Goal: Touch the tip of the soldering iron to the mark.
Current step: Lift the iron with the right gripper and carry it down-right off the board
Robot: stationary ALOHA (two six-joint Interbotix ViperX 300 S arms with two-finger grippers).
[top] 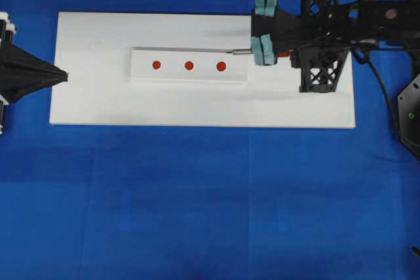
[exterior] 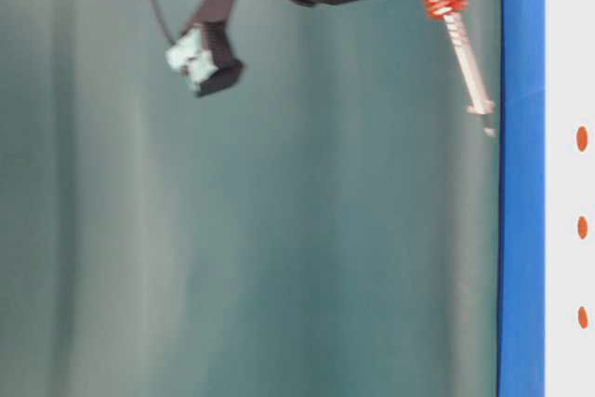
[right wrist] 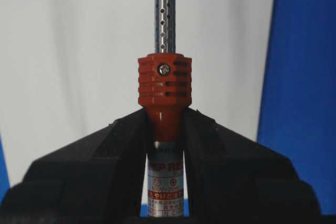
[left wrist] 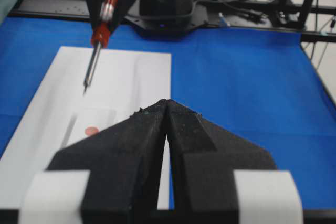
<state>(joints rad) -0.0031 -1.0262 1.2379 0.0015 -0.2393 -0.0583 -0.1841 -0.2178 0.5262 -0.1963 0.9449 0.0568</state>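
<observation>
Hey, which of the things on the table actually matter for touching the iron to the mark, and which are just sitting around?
Belongs to the job:
- soldering iron, clamped in the right gripper
- the mark, middle red dot on the raised white strip

Just there:
- two outer red dots
- white board
- blue cloth
- left gripper, shut, idle

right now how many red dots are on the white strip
3, in a row along the white strip: left dot, middle dot, right dot nearest the soldering iron. None looks hidden from overhead.
</observation>
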